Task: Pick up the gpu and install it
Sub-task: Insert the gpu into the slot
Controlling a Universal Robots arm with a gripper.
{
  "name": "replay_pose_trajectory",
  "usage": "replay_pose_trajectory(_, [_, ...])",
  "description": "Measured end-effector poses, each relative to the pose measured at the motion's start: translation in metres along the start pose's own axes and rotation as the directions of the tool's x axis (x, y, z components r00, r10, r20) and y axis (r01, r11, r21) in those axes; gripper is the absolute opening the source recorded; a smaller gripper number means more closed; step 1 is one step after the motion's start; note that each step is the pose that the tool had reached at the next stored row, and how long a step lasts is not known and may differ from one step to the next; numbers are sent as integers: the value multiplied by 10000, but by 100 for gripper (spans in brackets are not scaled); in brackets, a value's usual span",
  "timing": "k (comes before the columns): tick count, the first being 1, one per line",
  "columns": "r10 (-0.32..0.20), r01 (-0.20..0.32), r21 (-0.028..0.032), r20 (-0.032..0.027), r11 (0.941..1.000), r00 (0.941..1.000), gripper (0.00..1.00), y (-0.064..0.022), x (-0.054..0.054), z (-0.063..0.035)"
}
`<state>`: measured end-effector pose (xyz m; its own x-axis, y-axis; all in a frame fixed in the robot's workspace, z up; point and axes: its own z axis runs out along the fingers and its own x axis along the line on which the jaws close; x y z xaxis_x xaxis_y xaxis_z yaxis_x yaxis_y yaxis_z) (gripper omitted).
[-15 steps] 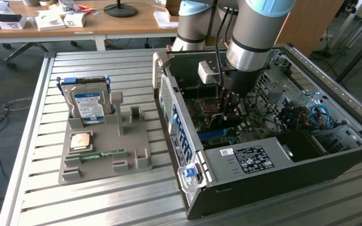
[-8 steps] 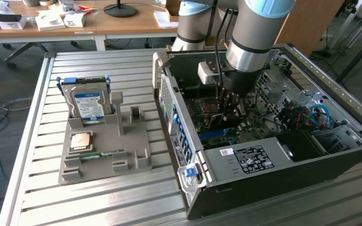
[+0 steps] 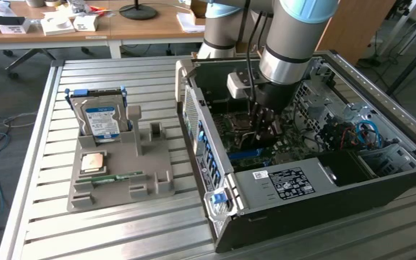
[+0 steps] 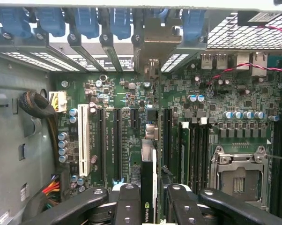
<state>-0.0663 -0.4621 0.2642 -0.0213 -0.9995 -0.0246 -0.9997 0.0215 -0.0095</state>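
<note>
Gpu (image 4: 149, 180), in the wrist view, shows edge-on: a thin dark card with a green logo on its edge, pinched upright between the end effector's (image 4: 149, 202) black fingers (image 4: 128, 201) over the green motherboard's (image 4: 216, 101) slots. In the exterior view, the end effector (image 3: 260, 122) reaches down inside the open computer case (image 3: 201, 141) on the table (image 3: 121, 230); the card itself is hard to pick out there.

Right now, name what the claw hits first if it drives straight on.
The gpu it holds edge-on leads the claw, pointing at the motherboard inside the case. Its lower edge would likely meet the board by the black expansion slots first; depth there is unclear.
</note>
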Motion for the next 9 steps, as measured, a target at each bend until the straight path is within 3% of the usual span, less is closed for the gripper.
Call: replay_pose_trajectory(9, [2, -2, 1, 0, 10000, 10000, 26, 8, -1, 18])
